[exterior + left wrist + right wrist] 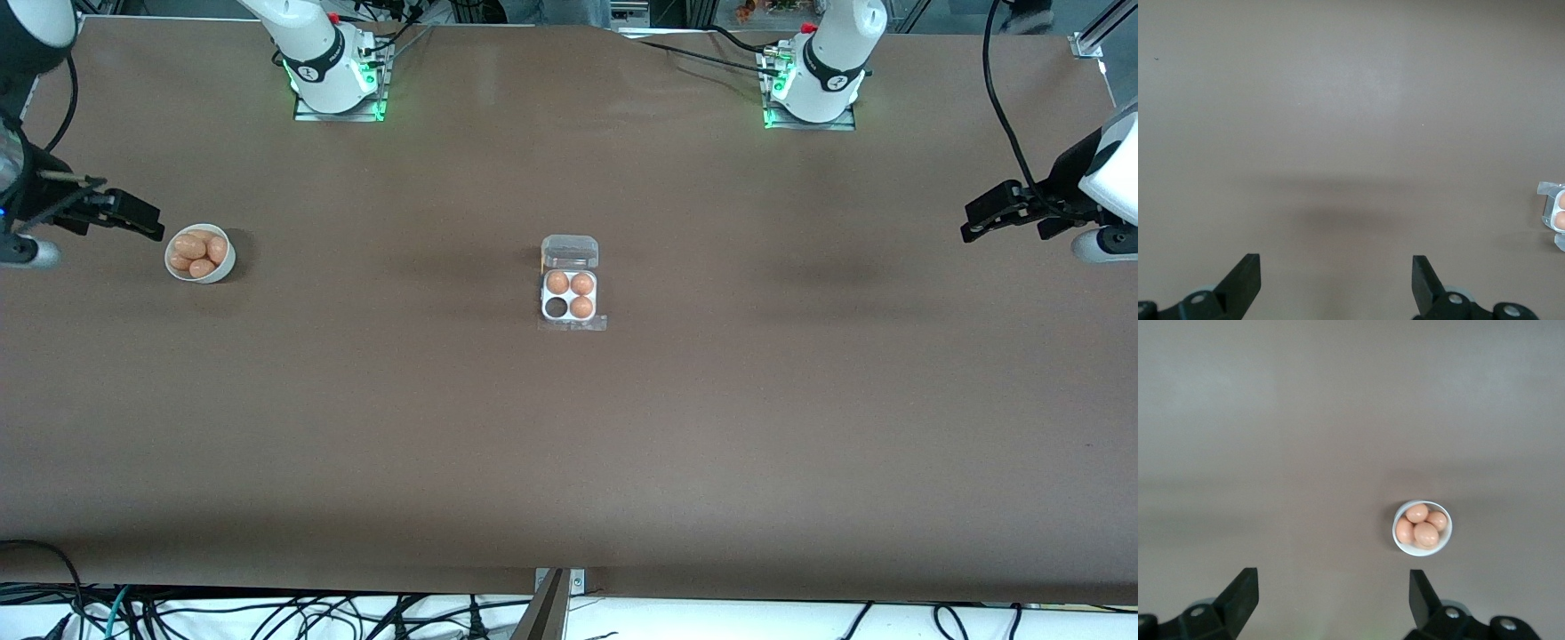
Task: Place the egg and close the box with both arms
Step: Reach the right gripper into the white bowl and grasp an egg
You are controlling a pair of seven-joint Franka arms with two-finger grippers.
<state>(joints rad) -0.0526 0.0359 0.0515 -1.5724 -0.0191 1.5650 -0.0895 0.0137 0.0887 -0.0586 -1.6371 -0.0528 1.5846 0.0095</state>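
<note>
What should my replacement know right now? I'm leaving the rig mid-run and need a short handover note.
Left gripper: open, empty, waiting over the left arm's end of the table.
Right gripper: open, empty, beside the bowl of eggs.
Egg carton: mid-table, lid open, three eggs in, one cell empty.
Done: nothing visible yet.
Left: move one egg from bowl into the empty cell, then close the lid with both arms.

Both claws, left [971, 224] and right [153, 228], agape.
</note>
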